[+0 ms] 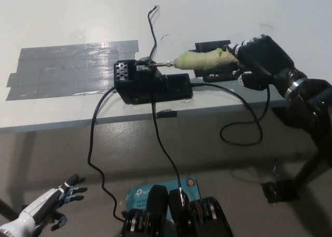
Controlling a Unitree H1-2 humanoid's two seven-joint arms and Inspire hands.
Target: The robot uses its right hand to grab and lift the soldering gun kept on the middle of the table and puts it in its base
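Right hand [259, 58] has the soldering gun [203, 59] gripped above the bench [218, 14], lying roughly level, tip aimed left at the base [150, 82]. Left hand [49, 206] hangs open, way down below.

The bench [62, 19] lies bare behind and left of the base [150, 84], apart from flat tape [72, 68] and a black cable behind. The right hand [259, 58] and gun [202, 60] close off the base's right side; cables [155, 128] hang over the front edge.

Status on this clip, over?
Right robot hand shut on soldering gun, tip at base. Left robot hand open, low, idle. Nothing blocking.
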